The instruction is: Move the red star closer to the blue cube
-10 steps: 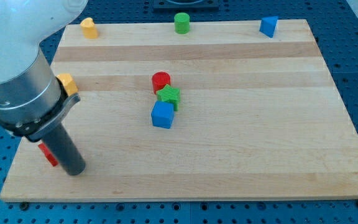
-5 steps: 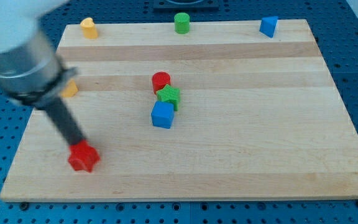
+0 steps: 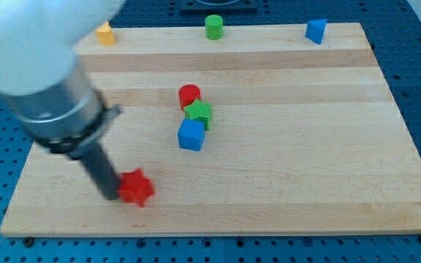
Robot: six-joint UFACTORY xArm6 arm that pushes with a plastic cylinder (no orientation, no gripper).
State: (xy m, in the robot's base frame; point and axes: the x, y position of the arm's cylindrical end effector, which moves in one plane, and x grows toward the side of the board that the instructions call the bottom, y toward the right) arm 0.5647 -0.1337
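Observation:
The red star [image 3: 137, 188] lies near the board's bottom edge, left of centre. My tip [image 3: 111, 194] touches the star's left side. The blue cube [image 3: 191, 135] sits near the board's middle, up and to the right of the star, with a gap between them. A green star [image 3: 199, 113] touches the cube's top, and a red cylinder [image 3: 189, 96] sits just above the green star.
A yellow block [image 3: 105, 33], a green cylinder [image 3: 213, 27] and a blue triangular block [image 3: 315, 31] stand along the top edge of the wooden board [image 3: 305, 161]. The arm's large body covers the board's left part.
My tip has moved rightward along the bottom of the board, pushing the red star to the right, closer to the blue cube. A yellow block at the left is now hidden by the arm.

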